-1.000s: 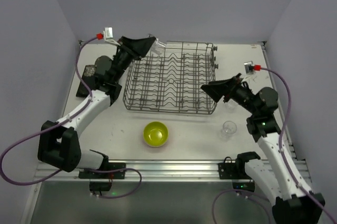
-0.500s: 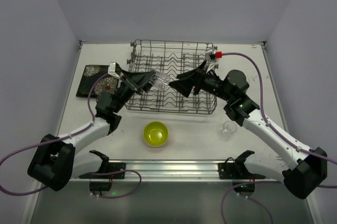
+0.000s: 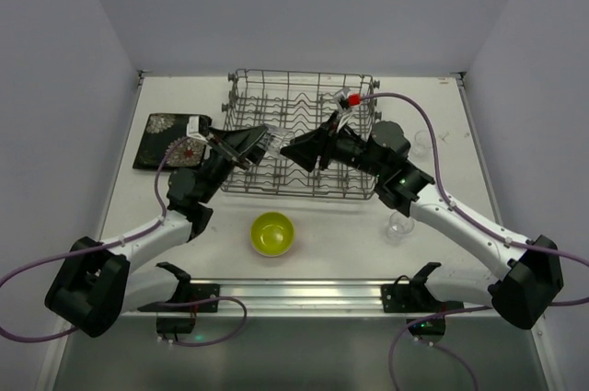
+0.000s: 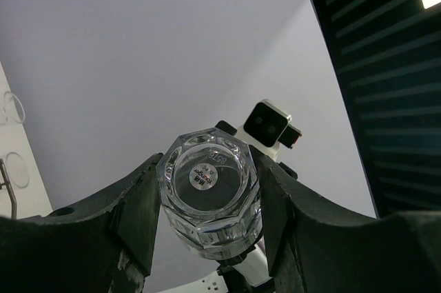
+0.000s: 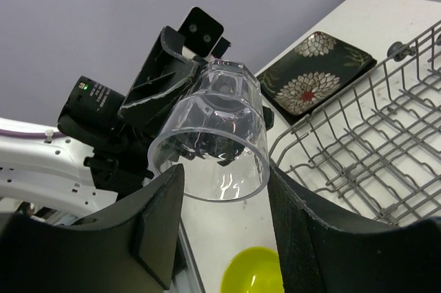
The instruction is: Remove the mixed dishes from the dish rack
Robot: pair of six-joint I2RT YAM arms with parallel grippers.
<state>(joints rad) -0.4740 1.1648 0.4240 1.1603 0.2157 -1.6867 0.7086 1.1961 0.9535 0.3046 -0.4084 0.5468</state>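
A: Hand-over point. We log the left gripper (image 4: 207, 167) clamped on a clear glass (image 4: 210, 200), with its fingers tight against the faceted base end. The glass lies on its side in the air, above the left part of the dish rack (image 3: 276, 101).

B: Agreed. We note the right gripper (image 5: 224, 172) at the mouth end, one finger on each side of the rim. We cannot tell whether those fingers press the glass or only flank it.

A: Glass contents: from the left wrist view we read a small round label on the base. Through the wall we see only the dark fingers behind it.

B: Rack: the top view gives us wires and upright tines, with the arms reaching over its left and right sides.

A: On the table (image 3: 331, 244), the yellow-green bowl (image 3: 272, 233) sits upright in front of the rack, plain yellow-green inside. The flowered plate (image 3: 161, 138) lies flat to the left of the rack.

B: On the right we have a second glass (image 3: 421, 143) just beside the rack's right side, and a third glass (image 3: 398, 225) near its front right corner.
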